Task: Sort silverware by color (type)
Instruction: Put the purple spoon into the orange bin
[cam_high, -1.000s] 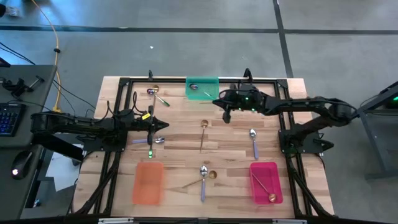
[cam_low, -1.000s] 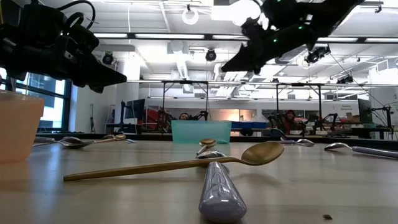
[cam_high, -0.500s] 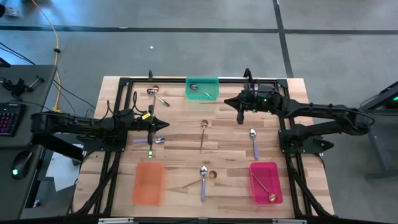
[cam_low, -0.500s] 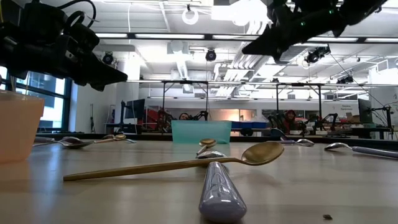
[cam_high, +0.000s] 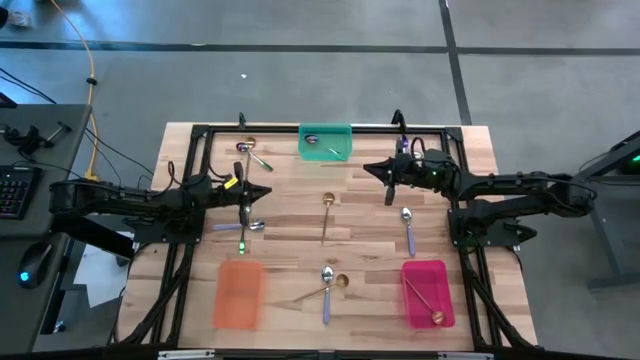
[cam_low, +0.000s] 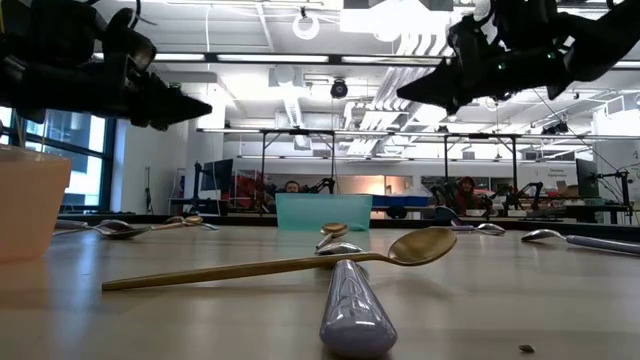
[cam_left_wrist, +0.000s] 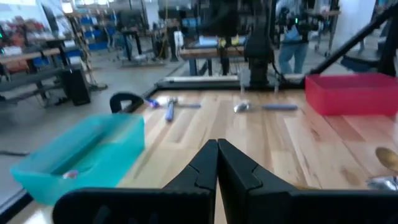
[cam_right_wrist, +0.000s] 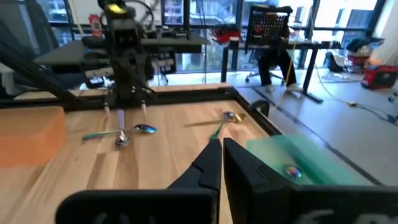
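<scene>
Slim metal spoons lie loose on the wooden table: a gold one (cam_high: 326, 212) at the middle, a silver one (cam_high: 408, 228) to its right, a silver (cam_high: 327, 290) and a gold one (cam_low: 300, 262) crossed near the front, a pair (cam_high: 248, 226) at the left, and a few (cam_high: 250, 152) at the far left. An iridescent spoon (cam_high: 312, 139) lies in the green tray (cam_high: 340, 132). A gold spoon (cam_high: 420, 297) lies in the pink tray (cam_high: 440, 270). My left gripper (cam_high: 266, 193) is shut and empty above the left pair. My right gripper (cam_high: 370, 168) is shut and empty, raised to the right of the green tray.
The orange tray (cam_high: 239, 292) stands at the front left. A black frame (cam_high: 200, 135) runs along the table's edges. Bare wood lies between the loose spoons. People and workbenches show in the room beyond the table.
My right gripper has drawn back from the green tray toward the table's right edge, staying raised and shut. My left gripper has tipped up from a downward slant to about level, above the left pair of spoons.
</scene>
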